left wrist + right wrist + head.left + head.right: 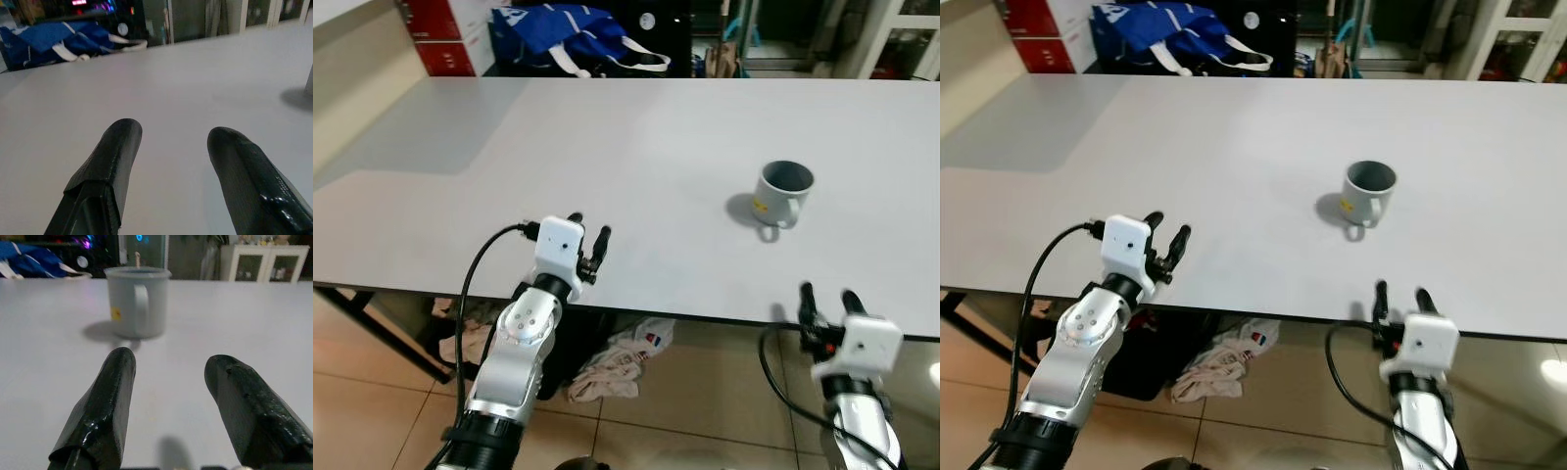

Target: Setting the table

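Grey and upright, the mug (783,192) stands on the white table (626,157) toward my right, its handle turned to the near edge. My right gripper (823,299) sits at that edge just short of the mug, fingers spread and empty. My left gripper (589,233) hovers over the near left part of the table, well apart from the mug, also spread and holding nothing.
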Available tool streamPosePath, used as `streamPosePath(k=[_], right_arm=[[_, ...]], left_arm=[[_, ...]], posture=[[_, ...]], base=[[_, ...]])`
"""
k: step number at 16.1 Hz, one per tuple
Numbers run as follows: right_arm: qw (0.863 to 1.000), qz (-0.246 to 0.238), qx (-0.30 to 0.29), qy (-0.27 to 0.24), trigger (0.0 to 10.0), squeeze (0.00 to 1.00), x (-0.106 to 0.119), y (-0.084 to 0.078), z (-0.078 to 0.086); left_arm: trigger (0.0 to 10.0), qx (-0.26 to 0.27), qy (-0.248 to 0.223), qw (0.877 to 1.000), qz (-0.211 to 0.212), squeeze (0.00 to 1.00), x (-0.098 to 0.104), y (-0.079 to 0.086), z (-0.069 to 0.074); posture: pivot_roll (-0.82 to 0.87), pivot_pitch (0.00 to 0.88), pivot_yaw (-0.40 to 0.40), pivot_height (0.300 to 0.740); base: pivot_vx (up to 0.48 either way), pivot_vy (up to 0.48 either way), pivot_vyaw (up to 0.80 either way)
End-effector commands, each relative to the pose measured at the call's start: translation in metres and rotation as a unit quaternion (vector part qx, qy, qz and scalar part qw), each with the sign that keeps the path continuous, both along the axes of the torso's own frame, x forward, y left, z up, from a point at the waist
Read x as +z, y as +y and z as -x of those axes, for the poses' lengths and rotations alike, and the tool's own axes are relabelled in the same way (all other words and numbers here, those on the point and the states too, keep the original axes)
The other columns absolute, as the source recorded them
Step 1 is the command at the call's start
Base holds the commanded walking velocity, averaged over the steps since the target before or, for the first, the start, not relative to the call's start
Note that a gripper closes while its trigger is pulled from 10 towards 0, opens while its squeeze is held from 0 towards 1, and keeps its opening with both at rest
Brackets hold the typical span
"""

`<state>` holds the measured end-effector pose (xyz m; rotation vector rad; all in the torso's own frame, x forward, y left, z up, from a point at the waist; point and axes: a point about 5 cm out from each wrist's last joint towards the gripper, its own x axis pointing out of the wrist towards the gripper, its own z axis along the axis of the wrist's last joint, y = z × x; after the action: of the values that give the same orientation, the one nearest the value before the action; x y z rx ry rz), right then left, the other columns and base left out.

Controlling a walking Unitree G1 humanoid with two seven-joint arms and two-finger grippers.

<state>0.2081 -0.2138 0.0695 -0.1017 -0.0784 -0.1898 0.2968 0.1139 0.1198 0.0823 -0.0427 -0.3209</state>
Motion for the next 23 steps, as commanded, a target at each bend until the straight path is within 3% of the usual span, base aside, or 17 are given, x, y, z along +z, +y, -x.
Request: streamPosePath(k=[1,3,7,11,17,23], right_arm=[[1.0,0.003,0.002,-0.005,10.0,0.0,0.004,-0.001,-0.006],[1.0,0.0,0.0,-0.017,10.0,0.0,0.011,-0.003,-0.017],[0.999,-0.029,-0.003,-0.017,10.0,0.0,0.014,-0.005,-0.022],[1.0,-0.028,-0.003,-0.008,10.0,0.0,0.013,-0.005,-0.025],[1.0,-0.026,-0.002,0.002,10.0,0.0,0.011,-0.003,-0.027],[1.0,-0.012,0.001,0.002,10.0,0.0,0.014,-0.005,-0.025]], left_arm=[[10.0,-0.012,-0.007,1.0,0.011,0.0,0.009,-0.006,-0.005],[10.0,-0.022,0.008,0.999,0.031,0.0,0.008,-0.016,-0.009],[10.0,-0.02,0.024,0.999,0.043,0.0,0.005,-0.019,-0.009],[10.0,-0.038,0.028,0.997,0.064,0.0,0.007,-0.022,-0.012],[10.0,-0.031,0.028,0.998,0.053,0.0,0.009,-0.024,-0.022],[10.0,-0.029,0.027,0.999,0.035,0.0,0.008,-0.03,-0.023]], posture=[[0.0,0.0,0.1,0.735],[0.0,0.0,0.096,0.735],[0.0,0.0,0.08,0.735],[0.0,0.0,0.088,0.735],[0.0,0.0,0.086,0.735],[-0.01,0.0,0.094,0.735]], base=[[0.0,0.0,0.0],[0.0,0.0,0.0],[-0.278,0.0,0.0],[-0.104,0.406,0.0],[0.0,0.313,0.0],[0.0,0.342,0.08]])
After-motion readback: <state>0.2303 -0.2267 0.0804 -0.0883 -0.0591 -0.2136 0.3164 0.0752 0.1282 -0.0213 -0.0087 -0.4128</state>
